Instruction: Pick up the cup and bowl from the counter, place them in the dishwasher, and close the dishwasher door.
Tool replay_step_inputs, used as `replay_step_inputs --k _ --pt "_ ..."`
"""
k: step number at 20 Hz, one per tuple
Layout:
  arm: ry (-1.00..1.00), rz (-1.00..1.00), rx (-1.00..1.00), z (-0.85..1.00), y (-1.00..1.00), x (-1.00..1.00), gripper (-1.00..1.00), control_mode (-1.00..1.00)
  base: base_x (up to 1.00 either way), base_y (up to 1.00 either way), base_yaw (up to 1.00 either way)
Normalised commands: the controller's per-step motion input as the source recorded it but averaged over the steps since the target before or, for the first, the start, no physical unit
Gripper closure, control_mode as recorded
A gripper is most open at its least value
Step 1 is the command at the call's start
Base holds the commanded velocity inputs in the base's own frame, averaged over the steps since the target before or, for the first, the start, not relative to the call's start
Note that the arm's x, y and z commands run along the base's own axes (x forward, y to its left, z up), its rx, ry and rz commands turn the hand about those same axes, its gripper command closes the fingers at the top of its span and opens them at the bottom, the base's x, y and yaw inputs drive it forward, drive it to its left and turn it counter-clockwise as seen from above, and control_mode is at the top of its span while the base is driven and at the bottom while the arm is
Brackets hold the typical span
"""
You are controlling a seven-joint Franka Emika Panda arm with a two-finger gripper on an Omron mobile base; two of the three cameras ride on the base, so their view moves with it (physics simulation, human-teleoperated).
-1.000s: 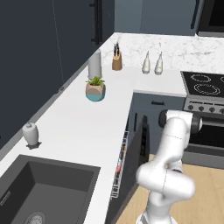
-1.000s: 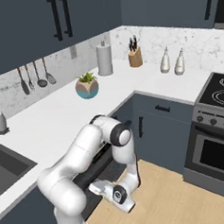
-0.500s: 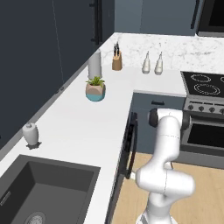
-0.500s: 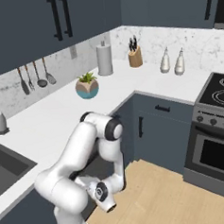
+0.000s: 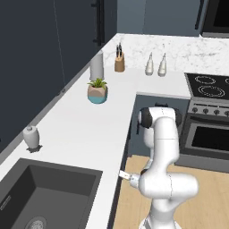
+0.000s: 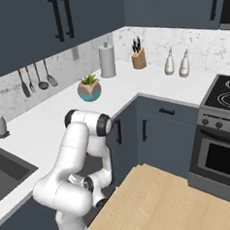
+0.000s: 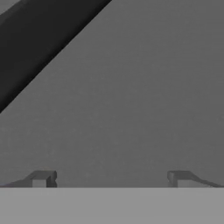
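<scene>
My gripper (image 7: 110,178) is open, its fingertips (image 7: 41,178) spread wide with nothing between them, right up against a flat dark grey panel, the dishwasher door (image 7: 131,109). In the left base view the arm is folded low and the gripper (image 5: 125,175) points at the door (image 5: 126,147) below the counter (image 5: 89,129) edge. The door (image 6: 93,157) stands upright, in line with the neighbouring dark cabinet fronts or very nearly so. The cup and the bowl are out of view. No rack shows.
On the counter (image 6: 49,116) stand a pink-and-teal plant pot (image 5: 97,91), a tall grey cylinder (image 5: 96,66), a knife block (image 5: 119,62), two bottles (image 5: 150,65) and a soap dispenser (image 5: 30,136). A dark sink (image 5: 44,192) lies front left. The oven (image 5: 210,134) stands right, above wooden floor (image 5: 210,201).
The dishwasher door has swung from ajar, with the white rack showing, to upright against the cabinets. The arm moved with it toward the cabinets. The jaws stayed open.
</scene>
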Motion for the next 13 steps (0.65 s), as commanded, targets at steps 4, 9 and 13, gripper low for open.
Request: replay_step_inputs --k 4,9,13 --pt "0.0 0.0 0.0 -0.06 0.6 0.46 -1.0 -1.0 0.0 0.0 0.0" --pt "0.0 0.03 0.0 -0.01 0.32 0.55 -1.0 -1.0 0.0 0.0 0.0" --pt "0.0 0.02 0.0 0.0 0.22 0.77 -1.0 -1.0 0.0 0.0 0.0"
